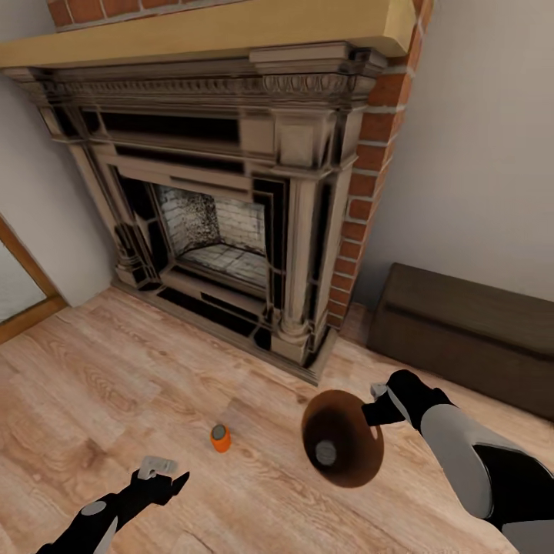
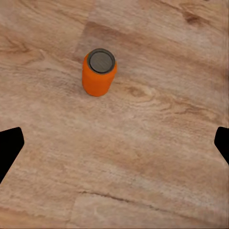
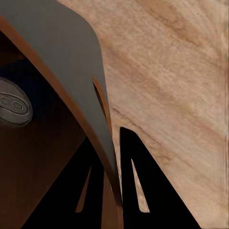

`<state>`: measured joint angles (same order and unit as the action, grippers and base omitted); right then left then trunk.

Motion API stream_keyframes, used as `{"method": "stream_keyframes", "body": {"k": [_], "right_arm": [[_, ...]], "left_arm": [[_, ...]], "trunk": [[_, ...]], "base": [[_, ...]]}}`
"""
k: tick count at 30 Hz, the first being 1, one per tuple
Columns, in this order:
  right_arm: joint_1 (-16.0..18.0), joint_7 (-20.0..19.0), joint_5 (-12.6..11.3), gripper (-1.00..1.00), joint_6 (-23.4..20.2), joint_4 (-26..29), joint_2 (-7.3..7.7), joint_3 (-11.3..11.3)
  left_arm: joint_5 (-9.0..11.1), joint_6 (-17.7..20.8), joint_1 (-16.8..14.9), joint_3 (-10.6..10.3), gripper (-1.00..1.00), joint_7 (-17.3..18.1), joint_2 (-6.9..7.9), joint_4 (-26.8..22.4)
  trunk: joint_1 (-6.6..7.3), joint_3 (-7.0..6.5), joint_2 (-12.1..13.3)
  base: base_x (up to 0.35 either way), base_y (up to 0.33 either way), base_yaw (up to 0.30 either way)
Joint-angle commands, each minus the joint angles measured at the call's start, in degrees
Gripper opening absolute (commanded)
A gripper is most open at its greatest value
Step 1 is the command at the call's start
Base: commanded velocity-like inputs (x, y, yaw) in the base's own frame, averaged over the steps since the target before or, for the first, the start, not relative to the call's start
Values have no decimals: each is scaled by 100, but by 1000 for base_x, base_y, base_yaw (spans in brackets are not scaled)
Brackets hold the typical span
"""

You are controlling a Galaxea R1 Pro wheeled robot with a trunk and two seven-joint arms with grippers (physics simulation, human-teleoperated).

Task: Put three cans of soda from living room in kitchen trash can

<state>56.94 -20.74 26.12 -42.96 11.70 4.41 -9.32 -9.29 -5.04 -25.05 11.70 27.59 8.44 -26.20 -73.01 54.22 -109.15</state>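
One orange can on the floor, one can already in the bucket, in front of the brick fireplace (image 1: 223, 208).

I count two soda cans: an orange can (image 1: 221, 438) standing upright on the wood floor (image 1: 92, 385) just ahead of the left gripper (image 1: 163, 475), and a second can (image 1: 326, 452) standing upright inside the trash can (image 1: 342, 438), only its silvery top showing, so its colour can't be told. There is one trash can, brown inside, held up off the floor by the right gripper (image 1: 377, 402), whose fingers pinch the wall at the rim beside the slot handle. The left gripper's fingers are spread wide with nothing between them, the orange can well clear of them. One dark chest (image 1: 469, 338) sits against the wall to the right. No label or writing is readable on either can.
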Motion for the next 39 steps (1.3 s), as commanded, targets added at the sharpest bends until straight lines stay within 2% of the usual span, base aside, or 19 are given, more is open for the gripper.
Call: {"method": "stream_keyframes", "body": {"k": [1, 14, 28, 36, 38, 39], "right_arm": [[2, -26, -107, -100, -19, -1, -3, -44], [2, -26, -104, -100, -19, -10, -15, -29], [2, -26, -107, -100, -19, -9, -14, -33], [2, -26, -107, -100, -19, -10, -18, -34], [2, -26, -107, -100, -19, -10, -19, -34], [2, -26, -107, -100, -19, -10, -19, -33]], "left_arm": [[-1, -2, 0, 0, 100, 0, 0, 0], [-8, -6, 0, 19, 100, -8, 0, 0], [-20, 29, 0, 10, 100, 0, 0, 0], [-20, 31, -2, 8, 100, -4, -2, -1], [-5, 98, -19, 16, 100, -14, -15, -39], [19, 313, -54, 21, 100, -22, -38, -75]], "trunk": [[0, -8, 0], [0, -45, 0], [0, -93, 0], [0, -140, 0], [0, -149, 0], [0, -151, 0]], "base": [[0, -282, -151], [12, -43, -46], [5, 289, -186], [140, 301, -215], [219, 265, -164], [236, 250, -96]]}}
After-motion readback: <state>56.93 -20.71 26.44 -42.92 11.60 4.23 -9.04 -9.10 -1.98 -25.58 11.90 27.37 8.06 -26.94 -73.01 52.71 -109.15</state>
